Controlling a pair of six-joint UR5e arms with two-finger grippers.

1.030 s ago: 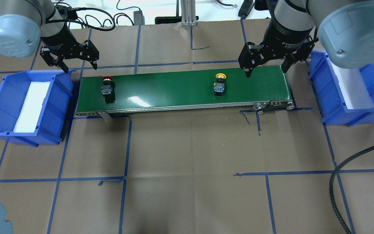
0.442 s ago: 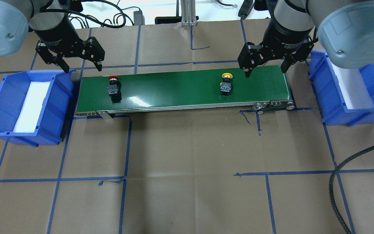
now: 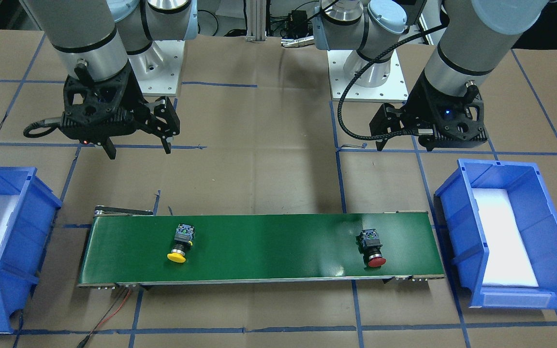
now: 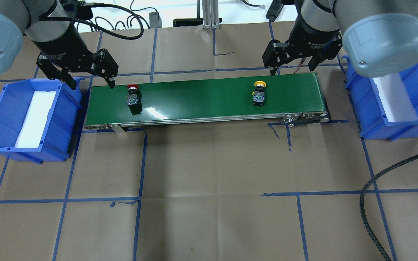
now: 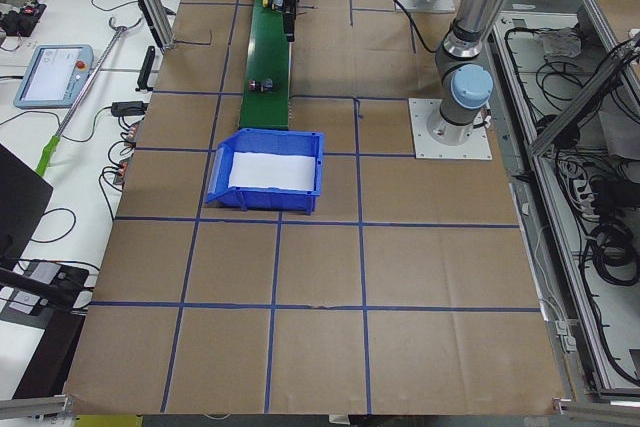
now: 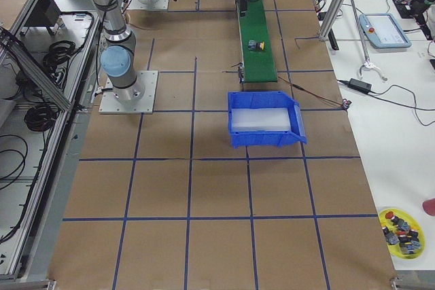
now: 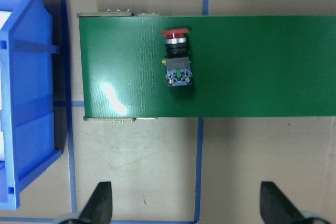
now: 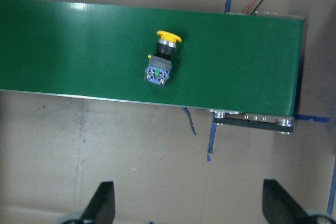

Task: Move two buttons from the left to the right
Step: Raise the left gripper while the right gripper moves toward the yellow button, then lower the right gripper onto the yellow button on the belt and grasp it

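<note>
Black left tool and right tool hang splayed, pointing down.

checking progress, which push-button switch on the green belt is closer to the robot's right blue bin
The yellow-capped switch: it lies near the green belt's right end, the red-capped switch near its left.

The silver-grey tubular left arm and right arm have round pale-blue joint caps with small screws. White-lettered black wrists end in the angular black left gripper and right gripper; a black braided cable follows the left arm.
</note>
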